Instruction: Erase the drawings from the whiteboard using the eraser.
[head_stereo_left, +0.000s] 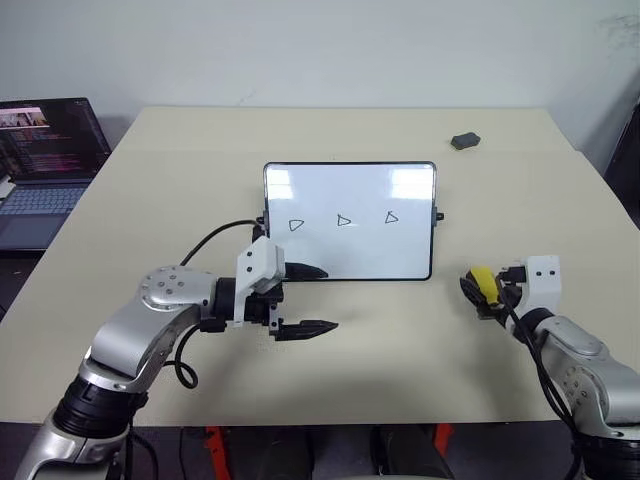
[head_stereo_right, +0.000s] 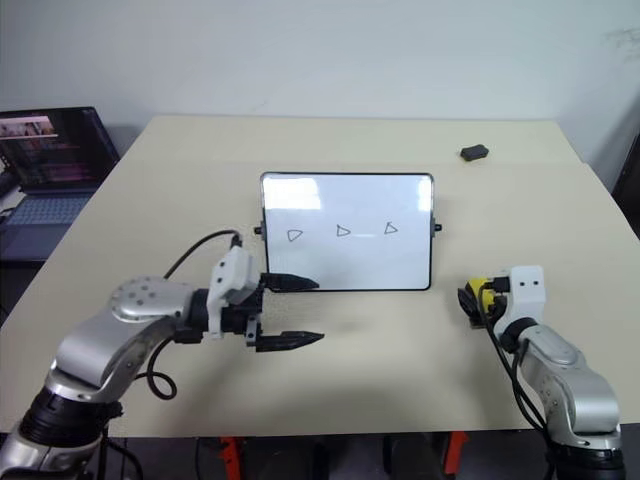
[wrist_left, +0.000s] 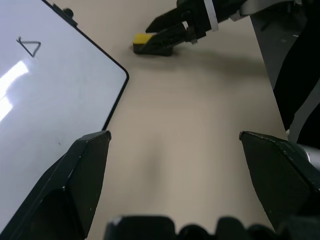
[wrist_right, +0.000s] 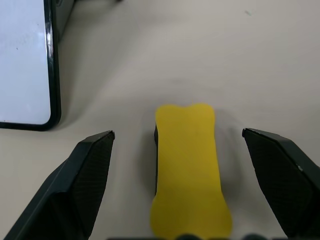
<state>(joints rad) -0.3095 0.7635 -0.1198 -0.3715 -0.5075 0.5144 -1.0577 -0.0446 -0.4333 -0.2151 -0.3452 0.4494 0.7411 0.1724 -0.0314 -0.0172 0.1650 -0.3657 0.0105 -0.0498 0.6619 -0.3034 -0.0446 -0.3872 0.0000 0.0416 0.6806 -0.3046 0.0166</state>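
Right gripper (wrist_right: 175, 145) jaws spread astride the eraser (wrist_right: 187, 170), seemingly untouched on the surface (head_stereo_left: 400, 340); left gripper (head_stereo_left: 318, 300) jaws spread beside the whiteboard (head_stereo_left: 350, 190).

Silver-grey rounded metal arms (head_stereo_left: 150, 320), white boxy wrist housings (head_stereo_left: 262, 265), black looping cables (head_stereo_left: 215, 236), tapered matte-black two-finger grippers (head_stereo_left: 305, 300).

A beige table (head_stereo_left: 400, 350) is seen. On it are laid a whiteboard (head_stereo_left: 350, 250) at the middle, a yellow eraser (wrist_right: 189, 167) near its right corner, and a grey lump (head_stereo_left: 465, 141) at the far right.
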